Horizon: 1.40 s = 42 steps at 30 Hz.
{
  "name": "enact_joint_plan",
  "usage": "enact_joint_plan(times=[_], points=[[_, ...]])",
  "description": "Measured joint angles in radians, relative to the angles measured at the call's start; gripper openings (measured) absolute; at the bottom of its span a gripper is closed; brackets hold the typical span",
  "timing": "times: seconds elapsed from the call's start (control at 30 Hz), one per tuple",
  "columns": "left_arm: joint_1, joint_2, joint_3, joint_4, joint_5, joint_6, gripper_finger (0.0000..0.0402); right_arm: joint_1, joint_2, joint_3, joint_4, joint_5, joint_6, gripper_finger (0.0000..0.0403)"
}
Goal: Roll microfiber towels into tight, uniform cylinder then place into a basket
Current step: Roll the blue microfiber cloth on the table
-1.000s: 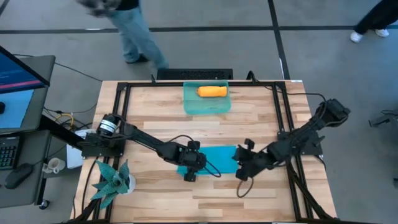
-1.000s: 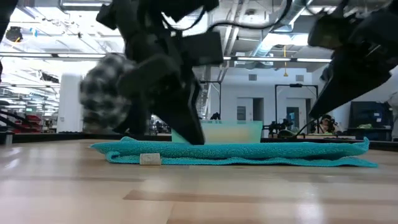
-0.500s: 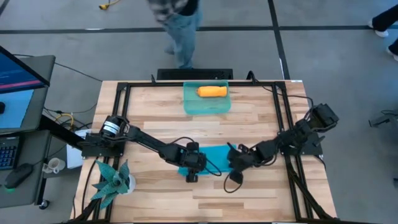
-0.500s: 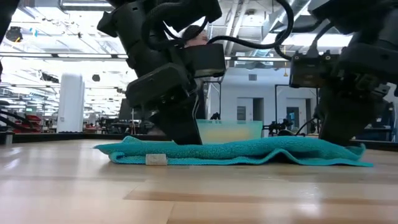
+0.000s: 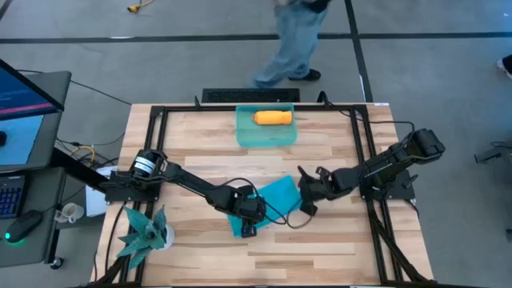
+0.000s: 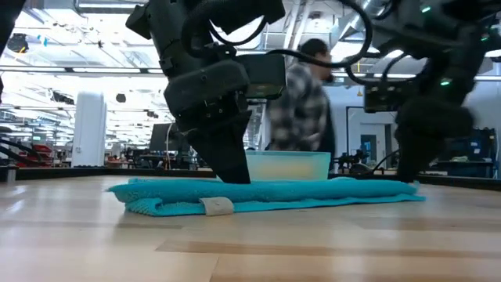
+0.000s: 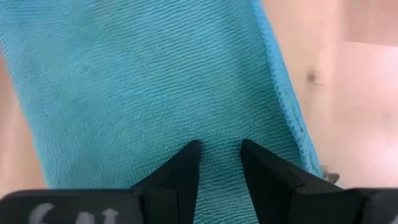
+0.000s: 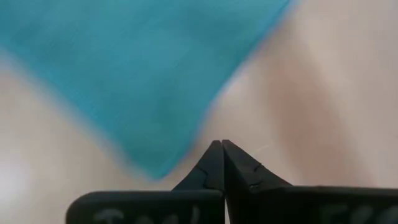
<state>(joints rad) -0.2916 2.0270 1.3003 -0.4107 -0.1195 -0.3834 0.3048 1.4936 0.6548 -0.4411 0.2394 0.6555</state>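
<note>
The teal-blue towel (image 5: 268, 204) lies folded and flat on the table's middle, slanting, its right end farther from the near edge. It shows as a low strip in the low view (image 6: 313, 192). My left gripper (image 5: 248, 211) stands on its left part, part open on the cloth. My right gripper (image 5: 307, 192) is shut at the towel's right end (image 6: 407, 188); its wrist view shows the tips (image 8: 222, 144) over bare wood beside the towel's edge (image 8: 155, 124). The orange towel (image 5: 273, 118) lies rolled in the sea-green basket (image 5: 244, 136) at the far edge. My left gripper comes down on the teal towel from above, slanting, near its left end. A narrow strip of the cloth's top (image 7: 219, 163) sits between the two fingertips (image 7: 186, 163), which stand a little apart. The towel lies flat on the table under them. Of my right gripper I cannot tell whether it touches the towel.
A spiky teal plant (image 5: 144, 232) stands at the near left corner. A black metal frame (image 5: 160, 112) runs round the table. A white tag (image 6: 215, 205) sticks out of the towel's near edge. A person (image 5: 296, 40) walks behind the table.
My right gripper has gone left onto the towel's right end, bunching it, then toward the far edge and a little right. The towel's right end has swung toward the far edge, so the towel now lies slantwise; its left part has stayed under my left gripper.
</note>
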Motion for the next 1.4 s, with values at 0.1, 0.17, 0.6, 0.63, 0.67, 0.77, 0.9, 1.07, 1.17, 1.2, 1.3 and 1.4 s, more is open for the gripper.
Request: enact_joint_plan(times=[0.1, 0.17, 0.6, 0.63, 0.67, 0.77, 0.9, 1.07, 1.17, 1.2, 1.3, 1.4], points=[[-0.001, 0.001, 0.000, 0.021, 0.007, 0.028, 0.0114, -0.061, -0.001, 0.000, -0.003, 0.021, -0.027, 0.0019], [0.000, 0.001, 0.000, 0.027, 0.006, 0.041, 0.0114, -0.090, -0.002, 0.000, -0.019, 0.024, -0.051, 0.0020], [0.015, -0.090, 0.073, 0.087, -0.129, 0.331, 0.0114, -0.087, -0.287, 0.136, -0.286, 0.184, -0.065, 0.0022], [0.024, -0.092, 0.073, 0.115, -0.108, 0.364, 0.0114, -0.081, -0.317, 0.145, -0.293, 0.219, -0.065, 0.0023], [0.034, -0.092, 0.072, 0.137, -0.071, 0.388, 0.0114, -0.075, -0.347, 0.151, -0.298, 0.254, -0.065, 0.0023], [0.082, -0.093, 0.056, 0.240, 0.077, 0.410, 0.0114, -0.053, -0.427, 0.154, -0.280, 0.332, -0.063, 0.0023], [0.151, -0.094, 0.024, 0.314, 0.168, 0.424, 0.0114, -0.011, -0.493, 0.155, -0.262, 0.391, -0.001, 0.0019], [0.231, -0.095, -0.046, 0.381, 0.190, 0.358, 0.0114, 0.051, -0.489, 0.155, -0.259, 0.441, 0.048, 0.0020], [0.248, -0.095, -0.103, 0.460, 0.236, 0.329, 0.0114, 0.071, -0.471, 0.155, -0.259, 0.440, 0.049, 0.0024], [0.248, -0.095, -0.119, 0.487, 0.245, 0.324, 0.0114, 0.073, -0.470, 0.155, -0.259, 0.440, 0.049, 0.0025], [0.246, -0.095, -0.145, 0.497, 0.247, 0.322, 0.0114, 0.072, -0.465, 0.155, -0.249, 0.442, 0.051, 0.0026], [0.239, -0.095, -0.146, 0.509, 0.246, 0.338, 0.0114, 0.056, -0.466, 0.155, -0.216, 0.443, 0.043, 0.0024]])
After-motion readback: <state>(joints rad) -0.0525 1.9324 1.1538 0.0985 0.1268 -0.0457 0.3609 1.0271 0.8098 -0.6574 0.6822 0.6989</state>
